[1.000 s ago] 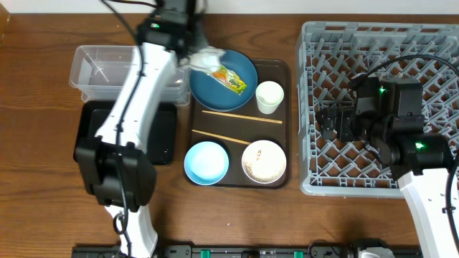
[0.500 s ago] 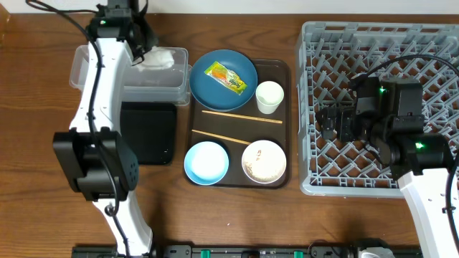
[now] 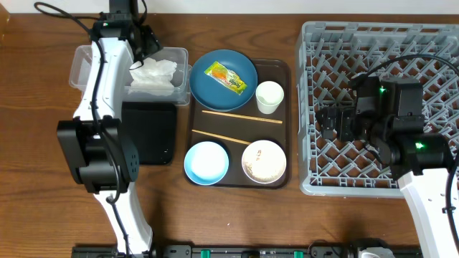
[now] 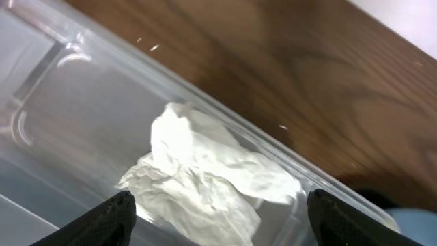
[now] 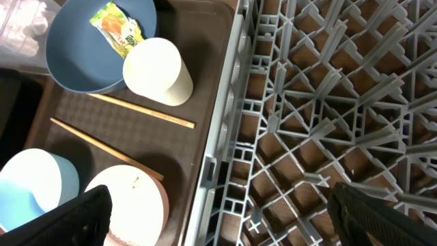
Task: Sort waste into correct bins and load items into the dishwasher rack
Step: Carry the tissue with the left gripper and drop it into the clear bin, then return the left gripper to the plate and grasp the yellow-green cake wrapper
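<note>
Your left hand (image 4: pixel 218 224) hangs spread wide above the clear tub (image 3: pixel 80 72), and the crumpled tissue (image 3: pixel 153 73) lies loose inside it. Your right hand (image 5: pixel 229 222) is spread too, empty, over the grey rack (image 3: pixel 430 43). The snack wrapper (image 3: pixel 224 77) sits on the blue plate (image 3: pixel 247 66).

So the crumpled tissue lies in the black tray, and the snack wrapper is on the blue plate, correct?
No. The crumpled tissue lies in the clear tub, not the black tray; the overhead view shows it. The snack wrapper is on the blue plate.
</note>
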`<state>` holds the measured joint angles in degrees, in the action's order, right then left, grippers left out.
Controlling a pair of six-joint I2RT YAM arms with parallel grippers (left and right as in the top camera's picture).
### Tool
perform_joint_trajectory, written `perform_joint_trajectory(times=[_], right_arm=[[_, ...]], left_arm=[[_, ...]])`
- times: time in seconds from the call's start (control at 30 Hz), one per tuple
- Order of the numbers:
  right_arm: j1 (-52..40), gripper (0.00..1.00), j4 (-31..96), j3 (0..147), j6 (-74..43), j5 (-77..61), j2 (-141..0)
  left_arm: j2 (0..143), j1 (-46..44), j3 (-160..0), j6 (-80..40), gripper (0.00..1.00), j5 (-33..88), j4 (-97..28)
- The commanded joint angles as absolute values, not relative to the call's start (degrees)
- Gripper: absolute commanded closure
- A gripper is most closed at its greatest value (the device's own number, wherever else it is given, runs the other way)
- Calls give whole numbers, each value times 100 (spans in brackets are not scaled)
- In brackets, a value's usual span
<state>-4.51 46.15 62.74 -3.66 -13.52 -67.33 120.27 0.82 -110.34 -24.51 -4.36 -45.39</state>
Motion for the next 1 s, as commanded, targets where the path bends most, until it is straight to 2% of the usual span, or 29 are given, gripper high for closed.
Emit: perform_joint_trajectory(times=[0.0, 0.37, 0.6, 0.97], right_arm=[[-565, 1, 4589, 6353, -379, -1398, -6687], [-565, 1, 4615, 6353, -379, -1527, -6687], [-565, 1, 4657, 6353, -377, -1527, -6687], [-565, 1, 4742, 6353, -377, -1527, -6687]], left_arm=[[11443, -333, -11039, -1796, 17, -346, -4534], [11629, -1879, -11037, -1903, 17, -416, -4449], [12108, -2086, -11037, -2947, 17, -515, -4534], [13013, -2349, -11037, -3424, 17, -609, -4211]])
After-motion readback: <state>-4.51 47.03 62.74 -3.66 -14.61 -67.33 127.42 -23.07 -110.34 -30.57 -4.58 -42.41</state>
